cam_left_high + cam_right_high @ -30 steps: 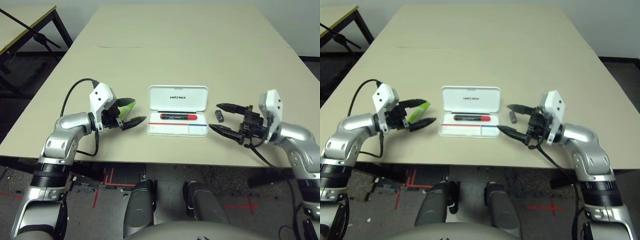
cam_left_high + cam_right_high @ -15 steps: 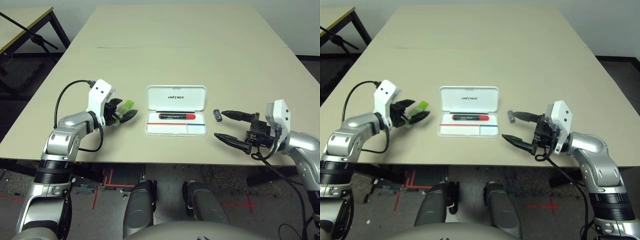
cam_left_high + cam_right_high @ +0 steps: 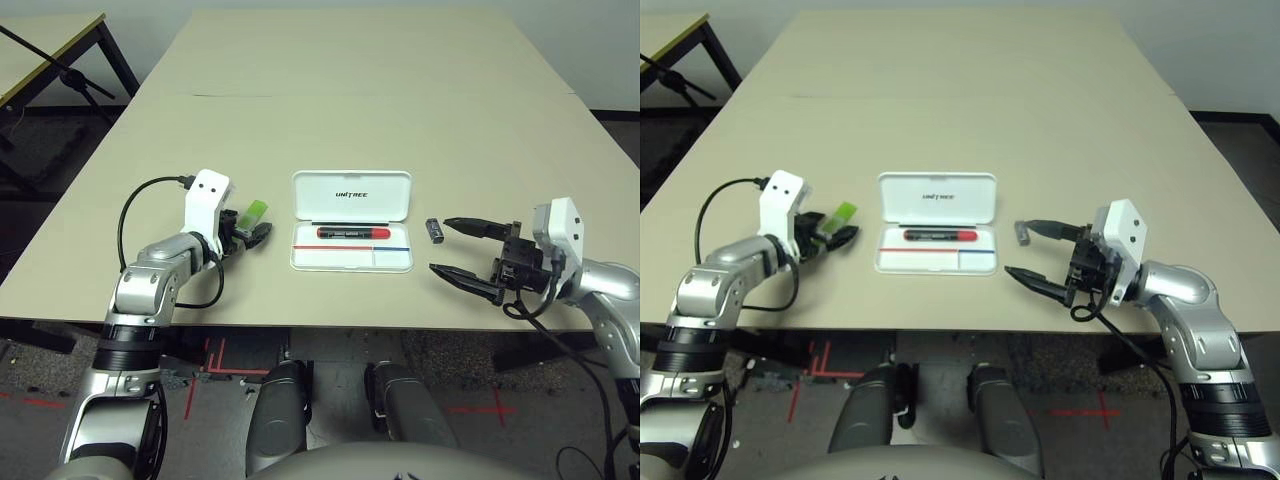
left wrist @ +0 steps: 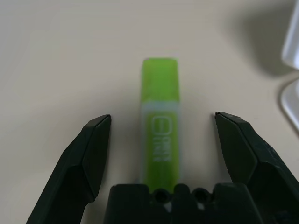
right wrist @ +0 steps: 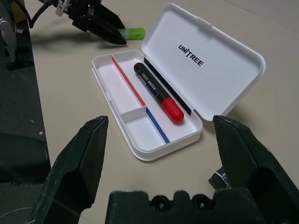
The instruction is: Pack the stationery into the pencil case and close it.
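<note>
On the pencil case (image 5: 154, 126) lid, black "UNITREE" lettering reads plainly; its tray holds the marker (image 5: 158, 92); left gripper (image 4: 161, 123) spread wide astride the highlighter (image 4: 160, 121) lying on the table (image 3: 400, 90); right gripper (image 3: 462, 247) likewise spread, empty, beside the small block (image 3: 434, 231).

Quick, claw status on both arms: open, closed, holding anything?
Left claw: open, straddling the green highlighter on the table, not gripping it.
Right claw: open, holding nothing, beside the small black block.
</note>
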`<state>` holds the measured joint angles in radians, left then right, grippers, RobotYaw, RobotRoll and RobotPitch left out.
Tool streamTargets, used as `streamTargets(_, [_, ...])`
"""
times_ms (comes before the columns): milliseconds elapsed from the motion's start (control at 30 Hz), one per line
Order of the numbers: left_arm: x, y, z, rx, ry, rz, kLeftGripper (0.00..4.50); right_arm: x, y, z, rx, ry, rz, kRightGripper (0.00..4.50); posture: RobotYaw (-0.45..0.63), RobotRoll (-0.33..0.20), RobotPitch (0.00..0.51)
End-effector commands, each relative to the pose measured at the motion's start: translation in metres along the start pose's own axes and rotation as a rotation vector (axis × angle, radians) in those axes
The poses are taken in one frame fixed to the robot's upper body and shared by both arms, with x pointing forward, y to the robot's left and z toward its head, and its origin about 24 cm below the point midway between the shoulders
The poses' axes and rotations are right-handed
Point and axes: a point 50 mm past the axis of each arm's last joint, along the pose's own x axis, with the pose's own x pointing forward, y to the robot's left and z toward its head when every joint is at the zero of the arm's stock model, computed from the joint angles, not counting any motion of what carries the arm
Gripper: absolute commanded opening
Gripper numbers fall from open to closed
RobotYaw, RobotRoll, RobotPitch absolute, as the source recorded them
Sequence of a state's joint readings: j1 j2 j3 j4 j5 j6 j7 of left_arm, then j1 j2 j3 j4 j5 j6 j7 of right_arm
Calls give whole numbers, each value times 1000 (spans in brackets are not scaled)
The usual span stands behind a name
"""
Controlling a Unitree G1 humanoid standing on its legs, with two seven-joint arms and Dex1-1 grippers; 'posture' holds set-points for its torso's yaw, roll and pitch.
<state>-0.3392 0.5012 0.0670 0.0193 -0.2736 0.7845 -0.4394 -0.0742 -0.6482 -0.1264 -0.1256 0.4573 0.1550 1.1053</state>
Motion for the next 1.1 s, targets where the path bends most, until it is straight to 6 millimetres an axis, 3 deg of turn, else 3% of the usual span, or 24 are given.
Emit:
streamTargets(33, [0, 4, -8, -46, 38, 25, 4500, 1, -1, 0, -18, 9, 2, 4433, -63, 0, 129])
streamTargets(133, [0, 6, -9, -72, 42, 13, 3897, 2, -2, 1, -23, 10, 4, 4500, -63, 0, 129])
streamTargets(367, [-5, 8, 3, -69, 17, -39, 1184, 2, -3, 1, -28, 10, 8, 4500, -58, 0, 121])
streamTargets(700, [-24, 0, 38, 86, -27, -292, 1110, 4, -5, 0, -31, 10, 10, 4500, -57, 0, 116])
streamTargets(933, [-42, -22, 36, 280, 66, -599, 1110, 5, -7, -2, -34, 13, 12, 4500, -62, 0, 104])
streamTargets(1100, [-46, -37, 38, 395, 87, -733, 1110, 3, -6, -3, -34, 23, 19, 4500, -69, 0, 99])
